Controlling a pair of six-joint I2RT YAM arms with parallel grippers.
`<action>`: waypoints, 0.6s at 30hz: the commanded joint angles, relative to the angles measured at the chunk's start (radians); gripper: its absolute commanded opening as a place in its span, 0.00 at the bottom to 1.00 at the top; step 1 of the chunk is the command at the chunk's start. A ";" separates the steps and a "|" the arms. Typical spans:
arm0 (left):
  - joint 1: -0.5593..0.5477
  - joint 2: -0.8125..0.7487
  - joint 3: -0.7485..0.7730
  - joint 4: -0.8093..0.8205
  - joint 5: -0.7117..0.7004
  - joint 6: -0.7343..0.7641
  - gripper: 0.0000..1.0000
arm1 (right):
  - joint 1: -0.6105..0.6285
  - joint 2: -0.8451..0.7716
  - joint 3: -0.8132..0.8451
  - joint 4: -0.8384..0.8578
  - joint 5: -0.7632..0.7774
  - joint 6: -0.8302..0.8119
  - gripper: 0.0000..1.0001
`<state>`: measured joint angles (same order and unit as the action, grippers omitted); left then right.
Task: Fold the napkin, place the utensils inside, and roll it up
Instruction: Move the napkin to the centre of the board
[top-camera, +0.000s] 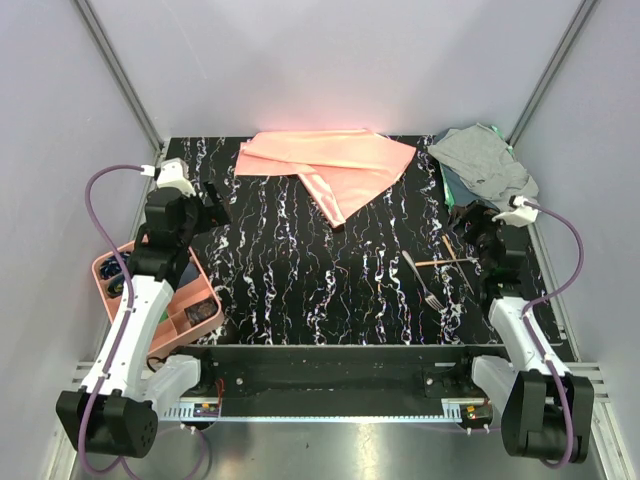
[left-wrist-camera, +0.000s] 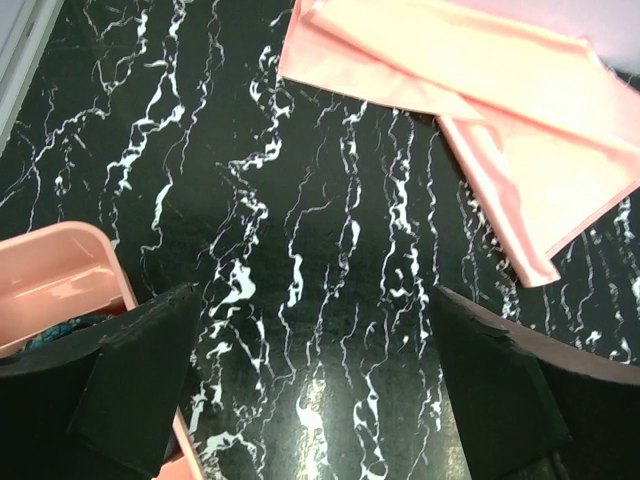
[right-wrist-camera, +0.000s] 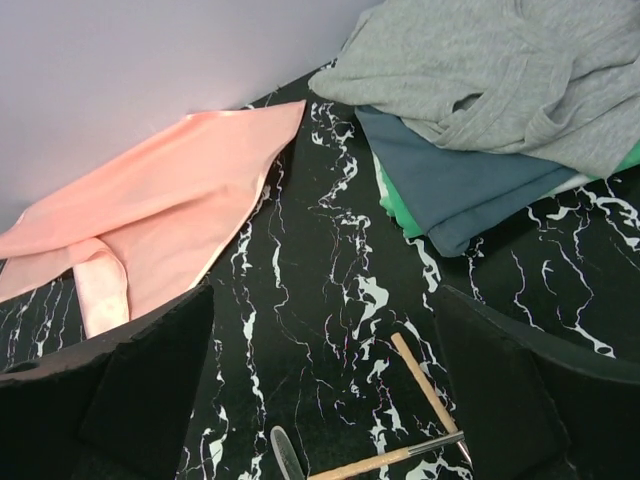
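The salmon-pink napkin (top-camera: 330, 165) lies crumpled and partly folded at the back middle of the black marbled table (top-camera: 300, 270); it also shows in the left wrist view (left-wrist-camera: 500, 110) and the right wrist view (right-wrist-camera: 150, 215). The utensils lie at the right: a silver fork (top-camera: 423, 279) and two crossed brown-handled sticks (top-camera: 452, 258), the sticks seen close up (right-wrist-camera: 425, 385). My left gripper (left-wrist-camera: 315, 380) hangs open over bare table at the left, apart from the napkin. Well above the utensils, my right gripper (right-wrist-camera: 320, 390) is open with nothing between its fingers.
A grey cloth (top-camera: 485, 160) is heaped on a blue-grey and a green cloth (right-wrist-camera: 400, 215) at the back right corner. A pink tray (top-camera: 170, 310) with compartments sits on the table at its front left, under the left arm. Grey walls close the back and sides.
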<state>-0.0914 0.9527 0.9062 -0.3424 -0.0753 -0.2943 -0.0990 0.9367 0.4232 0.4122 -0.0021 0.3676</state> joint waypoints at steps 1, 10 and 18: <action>0.005 -0.014 0.023 0.008 -0.011 0.034 0.99 | -0.001 0.051 0.083 -0.010 -0.048 -0.012 1.00; 0.004 -0.032 0.031 -0.003 0.060 0.069 0.99 | 0.133 0.229 0.279 -0.179 -0.207 -0.018 0.93; 0.004 -0.037 0.010 -0.030 0.077 0.110 0.99 | 0.428 0.543 0.432 -0.122 -0.296 0.200 0.85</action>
<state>-0.0902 0.9318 0.9066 -0.3759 -0.0238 -0.2234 0.2260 1.3575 0.7959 0.2455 -0.2058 0.4232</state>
